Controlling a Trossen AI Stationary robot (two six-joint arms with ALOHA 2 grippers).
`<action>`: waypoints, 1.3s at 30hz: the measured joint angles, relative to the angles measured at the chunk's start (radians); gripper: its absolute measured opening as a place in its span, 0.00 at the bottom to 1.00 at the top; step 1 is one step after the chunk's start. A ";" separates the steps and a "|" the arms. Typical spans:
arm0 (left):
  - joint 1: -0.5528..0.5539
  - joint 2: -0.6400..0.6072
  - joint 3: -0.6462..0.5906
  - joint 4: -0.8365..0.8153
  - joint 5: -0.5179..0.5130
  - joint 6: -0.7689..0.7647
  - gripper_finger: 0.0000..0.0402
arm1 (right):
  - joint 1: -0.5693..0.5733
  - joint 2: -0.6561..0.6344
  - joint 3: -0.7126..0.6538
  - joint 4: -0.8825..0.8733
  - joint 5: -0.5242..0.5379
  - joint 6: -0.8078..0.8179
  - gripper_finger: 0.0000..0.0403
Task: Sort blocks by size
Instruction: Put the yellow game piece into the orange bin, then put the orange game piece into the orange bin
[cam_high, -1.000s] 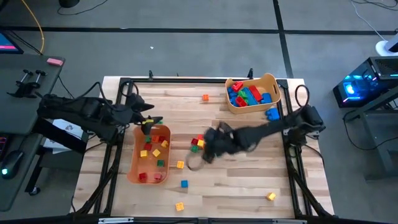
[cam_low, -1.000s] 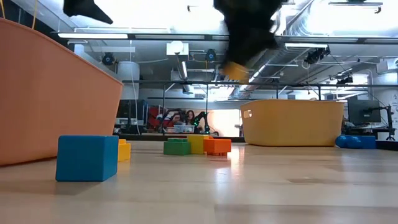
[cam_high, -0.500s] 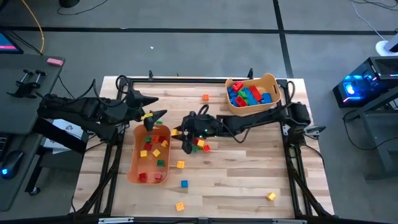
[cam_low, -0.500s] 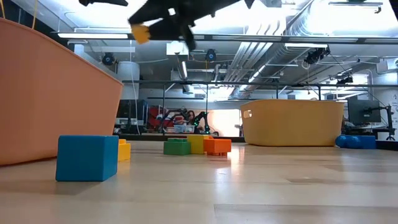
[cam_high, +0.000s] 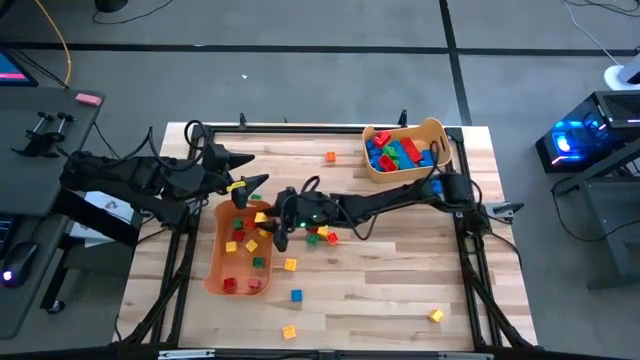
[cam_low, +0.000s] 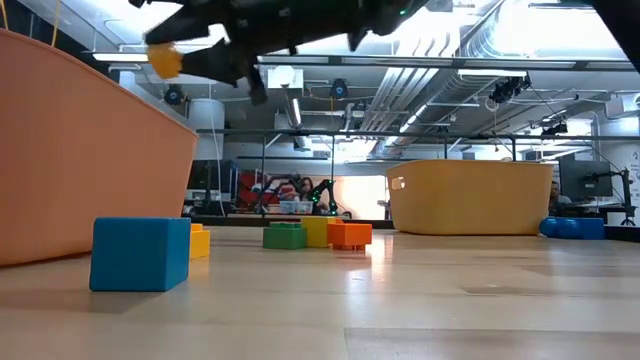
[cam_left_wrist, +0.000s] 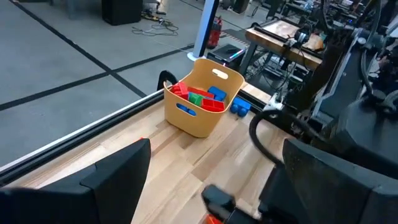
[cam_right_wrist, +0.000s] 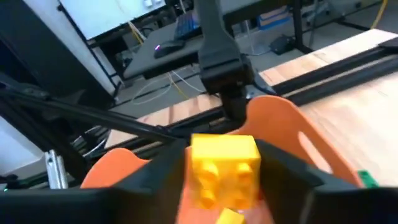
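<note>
My right gripper (cam_high: 262, 217) reaches in from the table's right and hangs over the far part of the orange bin (cam_high: 222, 272), shut on a small yellow block (cam_right_wrist: 224, 167). The low view shows this block (cam_low: 165, 60) high in the air. Several small blocks (cam_high: 248, 245) lie on the bin's floor. A small cluster of blocks (cam_high: 320, 235) rests on the table beside the bin. My left gripper (cam_high: 243, 181) hovers open just beyond the bin's far end, holding nothing. My right gripper pinches the yellow block by two opposite sides (cam_right_wrist: 194, 167) between its two fingers. The fingers come nearly level from the table's right, slanting a little down. The block is lifted clear, above the orange bin, with a studded face turned toward the wrist.
A tan bin (cam_high: 432, 130) with larger red, blue and green blocks stands at the far right, a blue block (cam_high: 437, 183) beside it. Loose small blocks lie about: orange (cam_high: 330, 156), yellow (cam_high: 290, 264), blue (cam_high: 296, 295), yellow (cam_high: 289, 331), yellow (cam_high: 436, 315).
My right gripper has carried the yellow block toward the table's left, from near the block cluster to above the orange bin, tipping from pointing down to nearly level. My left gripper has tipped up a little in place.
</note>
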 joint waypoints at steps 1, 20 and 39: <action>0.000 0.000 0.000 0.000 0.000 0.000 0.87 | 0.000 0.015 0.018 -0.001 -0.008 0.000 0.47; 0.000 0.000 -0.001 -0.001 -0.024 0.019 0.87 | -0.044 -0.100 0.186 -0.943 -0.151 -0.386 0.81; 0.001 0.000 -0.001 -0.002 -0.067 0.016 0.87 | 0.126 -0.348 -0.462 -0.677 0.151 0.495 0.80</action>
